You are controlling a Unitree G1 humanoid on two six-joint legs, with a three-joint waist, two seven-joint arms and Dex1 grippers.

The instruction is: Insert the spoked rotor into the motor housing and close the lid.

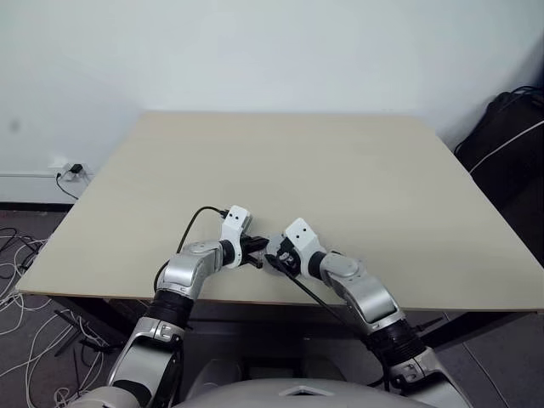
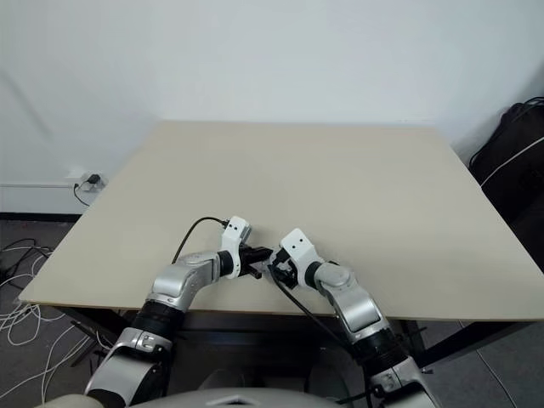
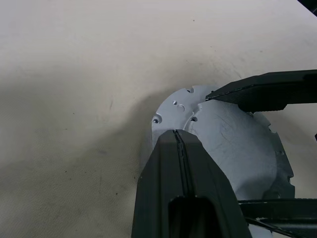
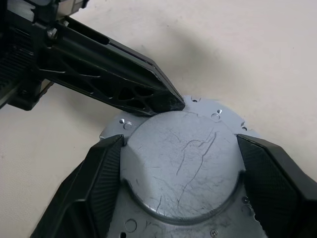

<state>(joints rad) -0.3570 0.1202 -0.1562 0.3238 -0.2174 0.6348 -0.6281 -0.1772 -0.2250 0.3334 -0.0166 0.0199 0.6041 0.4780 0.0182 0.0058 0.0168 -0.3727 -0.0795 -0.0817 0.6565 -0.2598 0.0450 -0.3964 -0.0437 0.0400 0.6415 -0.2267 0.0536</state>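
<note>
jaws of the right gripper straddle a scratched silver-grey round metal housing on the pale bench; closed left gripper tips touch its rim.

The table is bare and open beyond the two grippers. At its near edge the left gripper, closed, and the right gripper crowd the grey metal part, blocking access there.

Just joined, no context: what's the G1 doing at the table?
Both hands work on one round silver-grey metal part near the front edge of the table. The right hand straddles its raised centre, fingers wide on either side. The left hand, shut, presses its tips on the part's rim.
</note>
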